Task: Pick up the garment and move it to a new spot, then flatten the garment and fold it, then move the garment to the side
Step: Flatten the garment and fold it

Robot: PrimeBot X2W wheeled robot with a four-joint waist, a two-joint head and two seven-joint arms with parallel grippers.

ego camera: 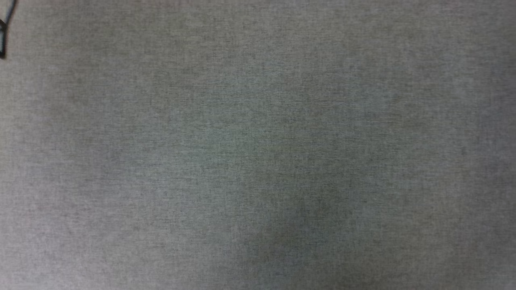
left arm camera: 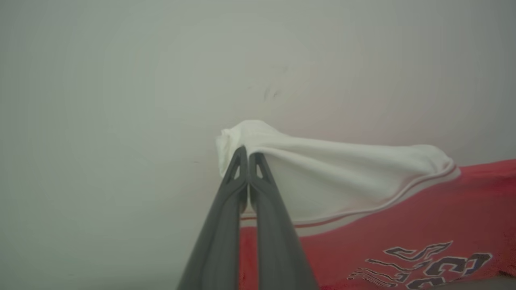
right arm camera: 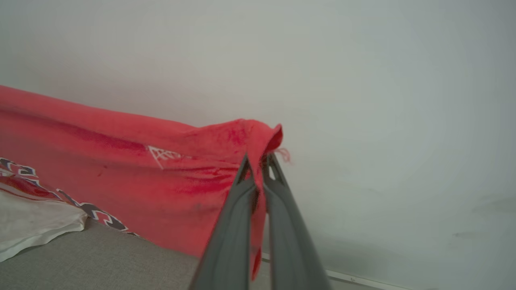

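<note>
- The left gripper (left arm camera: 249, 155) has its jaws pinched tight on the white sleeve (left arm camera: 330, 169) of the garment (left arm camera: 403, 217). No gap between the fingers, and the cloth bunches up right at the tips.
- The right gripper (right arm camera: 258, 159) is doing the same on a red edge (right arm camera: 264, 139) of the shirt. Its jaws are closed on the fabric and a bit of cloth hangs down between the fingers.
- So the shirt is up in the air, stretched between the two arms in front of a pale wall (left arm camera: 121, 80). The black lettering (left arm camera: 427, 262) faces the left wrist camera.
- It's not fully airborne though. In the right wrist view a white part (right arm camera: 32, 225) rests on the grey surface (right arm camera: 100, 262).
- The head view looks down at plain grey fabric (ego camera: 258, 145) — my guess is that's the landing spot.
- Progress-wise, I'd say the pick-up is done and it's somewhere in the "move it to a new spot" bit.
- What's left is pretty much everything else: lay it down, flatten it, fold it, then slide it off to the side.
</note>
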